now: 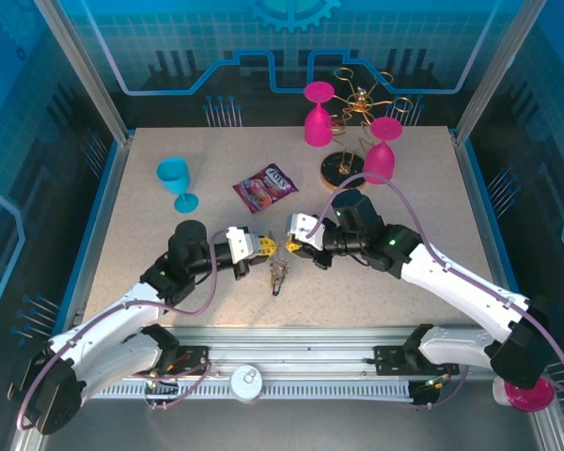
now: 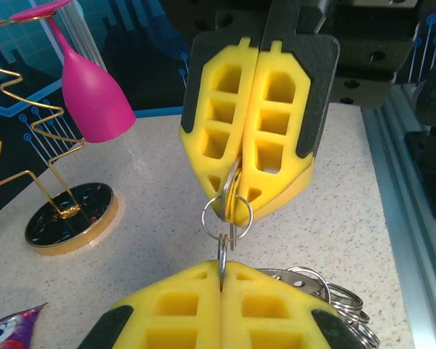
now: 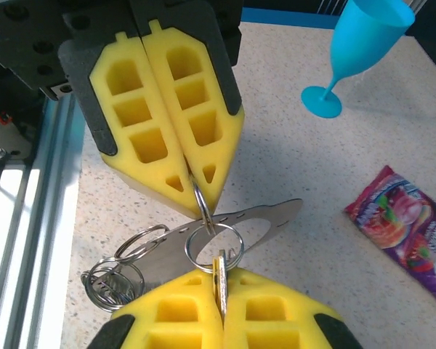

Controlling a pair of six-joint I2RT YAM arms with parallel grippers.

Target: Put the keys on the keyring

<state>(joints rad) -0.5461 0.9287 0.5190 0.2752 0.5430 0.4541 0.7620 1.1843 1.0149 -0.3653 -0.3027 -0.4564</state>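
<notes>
Finding: both of your tools were fully shut and met tip to tip over the middle of the table (image 1: 216, 150). Your left gripper (image 3: 202, 203) pinched a thin loop of silver wire linked into the keyring (image 3: 189, 251). Your right gripper (image 2: 236, 207) was clamped on a narrow brass-coloured key (image 3: 220, 270), seen edge-on, with its top just inside that ring.

Location: the keyring hung in the small gap between the two sets of fingertips. A flat metal tag (image 3: 265, 217) and a bunch of smaller rings (image 3: 116, 280) trailed from it toward the near rail. I could not tell whether that bunch touched the table, nor whether the key's hole had already passed the split in the coil.

Assessment: the step in hand appeared to be working the key around the ring's coil.

Recommendations: the left grip should now let go while the right keeps hold. The key wants turning along the wire's curve, not pulling straight away. The right grip seemed best kept firm, and the hanging bunch watched for snagging.
</notes>
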